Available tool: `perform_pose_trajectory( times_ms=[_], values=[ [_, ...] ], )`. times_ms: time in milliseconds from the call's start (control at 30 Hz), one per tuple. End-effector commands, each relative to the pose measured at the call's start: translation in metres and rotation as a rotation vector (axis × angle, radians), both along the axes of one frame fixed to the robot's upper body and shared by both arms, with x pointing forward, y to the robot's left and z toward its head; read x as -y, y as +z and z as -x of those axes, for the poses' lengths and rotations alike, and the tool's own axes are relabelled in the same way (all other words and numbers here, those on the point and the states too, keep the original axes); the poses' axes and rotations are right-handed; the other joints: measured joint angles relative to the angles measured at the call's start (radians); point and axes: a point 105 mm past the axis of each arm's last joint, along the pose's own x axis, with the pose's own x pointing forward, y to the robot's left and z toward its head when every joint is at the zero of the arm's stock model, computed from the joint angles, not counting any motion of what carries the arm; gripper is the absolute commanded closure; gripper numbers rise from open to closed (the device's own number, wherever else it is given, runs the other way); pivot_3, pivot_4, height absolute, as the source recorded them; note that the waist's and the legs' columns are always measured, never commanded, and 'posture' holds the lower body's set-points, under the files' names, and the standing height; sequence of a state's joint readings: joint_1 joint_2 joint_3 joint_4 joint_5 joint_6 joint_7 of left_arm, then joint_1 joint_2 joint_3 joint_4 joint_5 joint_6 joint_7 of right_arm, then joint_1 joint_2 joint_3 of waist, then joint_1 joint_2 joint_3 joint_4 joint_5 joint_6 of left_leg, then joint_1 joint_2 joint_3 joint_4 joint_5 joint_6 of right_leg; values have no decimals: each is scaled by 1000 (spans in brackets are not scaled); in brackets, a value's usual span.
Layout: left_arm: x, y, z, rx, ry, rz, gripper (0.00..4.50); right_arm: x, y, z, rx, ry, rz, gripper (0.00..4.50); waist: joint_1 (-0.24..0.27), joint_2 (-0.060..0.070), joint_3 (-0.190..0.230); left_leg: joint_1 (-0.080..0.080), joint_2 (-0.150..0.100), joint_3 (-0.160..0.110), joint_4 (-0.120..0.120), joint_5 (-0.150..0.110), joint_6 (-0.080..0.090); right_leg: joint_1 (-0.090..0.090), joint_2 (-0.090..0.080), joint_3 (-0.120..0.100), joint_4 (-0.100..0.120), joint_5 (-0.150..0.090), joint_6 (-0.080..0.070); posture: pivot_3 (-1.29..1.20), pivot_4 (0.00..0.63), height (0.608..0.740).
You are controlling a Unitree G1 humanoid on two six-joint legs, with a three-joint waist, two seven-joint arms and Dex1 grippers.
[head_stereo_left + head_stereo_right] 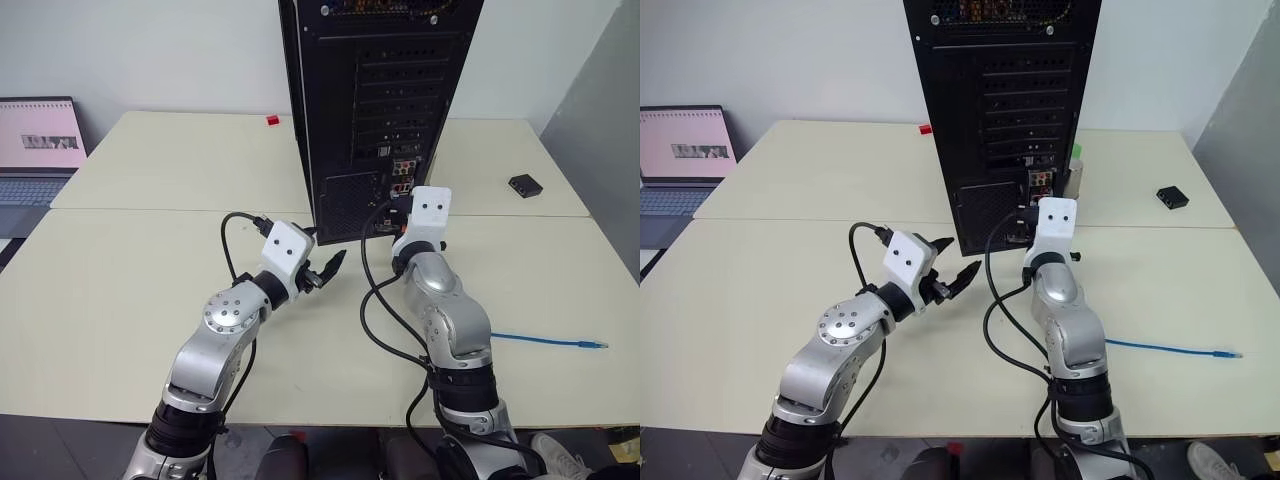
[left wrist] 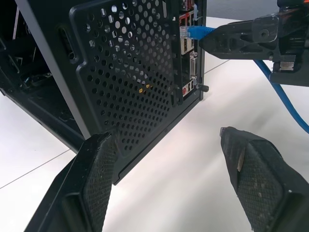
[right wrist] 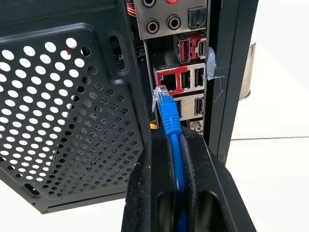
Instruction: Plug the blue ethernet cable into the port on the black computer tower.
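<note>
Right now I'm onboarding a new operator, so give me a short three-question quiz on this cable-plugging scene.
1. True or false: the clear plug of the bright blue ethernet cable is fully seated in the red-framed port on the tall black metal computer tower.
2. Which gripper holds the cable? A) left B) right
3. The left gripper's fingers are ____.

Key:
1. False: the plug sits just short of the port.
2. B: the right gripper pinches the cable.
3. Open, holding nothing.

Head views look down; wrist views closely share the black computer tower [image 3: 72, 121].
</note>
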State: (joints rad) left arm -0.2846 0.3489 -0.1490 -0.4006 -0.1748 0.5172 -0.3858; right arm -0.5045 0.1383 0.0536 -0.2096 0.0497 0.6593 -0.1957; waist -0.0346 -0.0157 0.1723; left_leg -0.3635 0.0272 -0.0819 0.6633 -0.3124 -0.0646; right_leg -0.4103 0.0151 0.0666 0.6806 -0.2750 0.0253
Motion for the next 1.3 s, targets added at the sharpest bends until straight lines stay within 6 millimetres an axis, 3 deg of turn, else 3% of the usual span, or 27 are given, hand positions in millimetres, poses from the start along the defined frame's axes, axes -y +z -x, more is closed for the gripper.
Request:
perform_pose_trajectory(
  times_ms=[33,833,1300],
  values=[
    [3,12,2,55,-13,5,978,0,24,2,88,-4,-7,4500,0,0,0,0,0,0,0,0,0,0,0,0,0,0,0,0,150,740],
    [4,11,3,56,-19,3,978,8,28,8,102,-45,-25,4500,0,0,0,0,0,0,0,0,0,0,0,0,0,0,0,0,150,740],
    [4,11,2,56,-16,3,978,0,19,6,75,-8,-6,4500,0,0,0,0,0,0,0,0,0,0,0,0,0,0,0,0,150,740]
  ],
)
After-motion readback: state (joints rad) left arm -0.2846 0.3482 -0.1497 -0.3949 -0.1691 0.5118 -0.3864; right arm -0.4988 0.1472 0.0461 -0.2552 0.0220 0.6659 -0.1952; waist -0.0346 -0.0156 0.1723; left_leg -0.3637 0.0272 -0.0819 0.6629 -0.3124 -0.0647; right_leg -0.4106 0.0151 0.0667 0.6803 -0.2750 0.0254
